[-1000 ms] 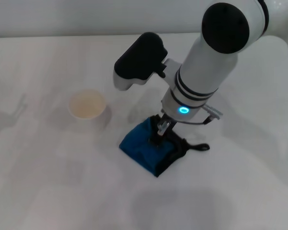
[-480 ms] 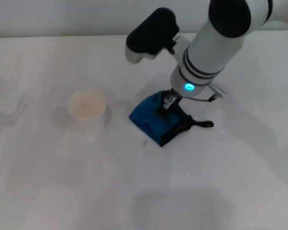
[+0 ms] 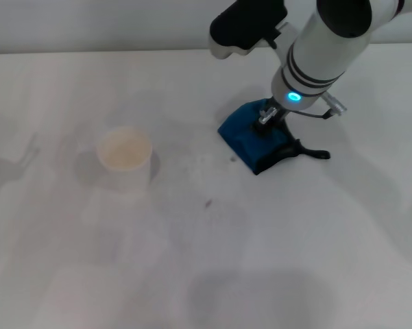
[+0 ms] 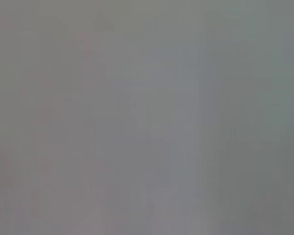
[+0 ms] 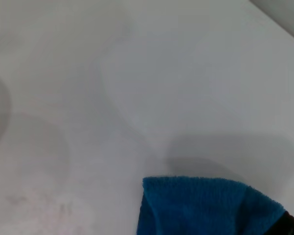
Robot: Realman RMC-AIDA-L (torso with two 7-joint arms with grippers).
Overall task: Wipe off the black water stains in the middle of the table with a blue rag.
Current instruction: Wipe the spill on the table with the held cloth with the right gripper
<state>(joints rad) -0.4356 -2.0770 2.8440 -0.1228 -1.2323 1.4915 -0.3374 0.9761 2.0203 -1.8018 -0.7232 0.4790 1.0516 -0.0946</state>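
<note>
Right claw (image 3: 266,118) pressed down onto the blue rag (image 3: 255,139), apparently closed on a fold of the cloth, though fingertips mostly hidden by the wrist above. Rag bunched on the white bench (image 3: 315,260) at far right of centre, its black trim and thin black loop (image 3: 314,153) trailing off to the right. Only faint traces of the black water stains (image 3: 208,203): a tiny dark speck near the middle, plus a smaller fleck just left of the rag. White cup (image 3: 125,157) upright well to the left, apart from the rag. Blue edge of the rag (image 5: 210,205) also visible from the right wrist. Left claw out of sight; left wrist view blank grey.
</note>
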